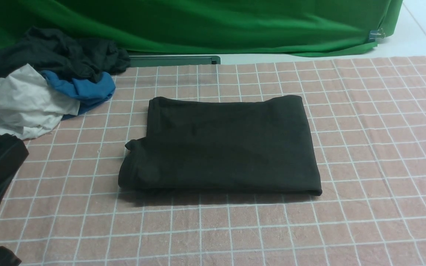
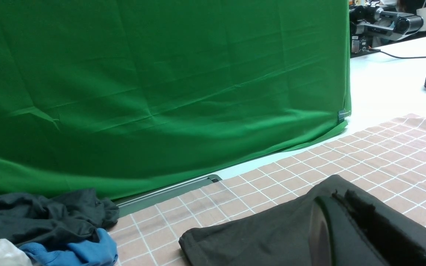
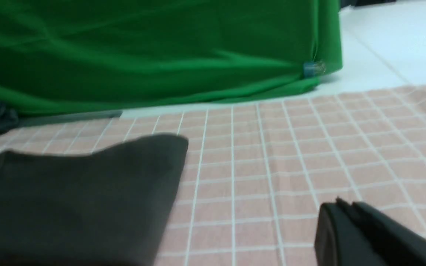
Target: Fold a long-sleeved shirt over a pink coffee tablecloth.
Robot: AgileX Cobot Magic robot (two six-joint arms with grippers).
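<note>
Mostly pink coffee tablecloth (image 1: 364,155) across the whole table, with the long-sleeved shirt (image 1: 224,147) sitting mid-cloth as a neat dark rectangle. Looks basically folded already. Long axis running left-right, thick rolled fold toward the near edge, one small corner poking out on the left side. Pile of other clothes (image 1: 43,92) bunched at the far left, well apart. Left gripper (image 2: 340,195) clenched, empty, high off to the left of the shirt; right gripper (image 3: 346,205) pinched shut too, holding nothing, off to the right over bare cloth. Main risk: a low gripper snagging that loose corner and dragging the stack open.
</note>
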